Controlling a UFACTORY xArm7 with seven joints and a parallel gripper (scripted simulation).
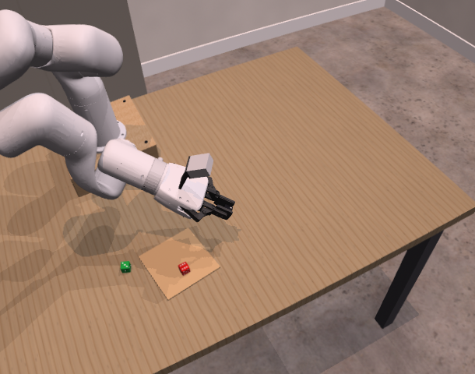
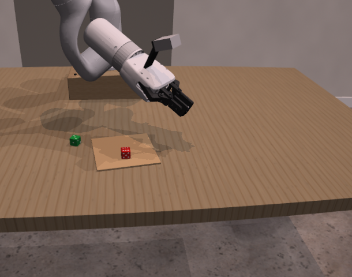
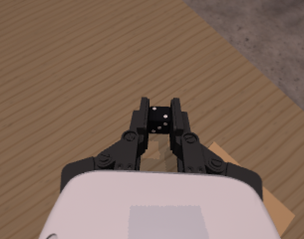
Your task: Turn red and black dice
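Observation:
My gripper is shut on the black die, held in the air and tilted, beyond the mat's back right side. In the wrist view one die face shows two pips and the face below it three; the top and exterior views hide the die between the fingers. The red die lies flat on the mat with 6 on top. The green die lies on the table left of the mat; its top appears to show 3.
The wooden table carries the mat. The arm's wooden base block stands at the back left. The table's front edge runs beyond the mat, with the floor below.

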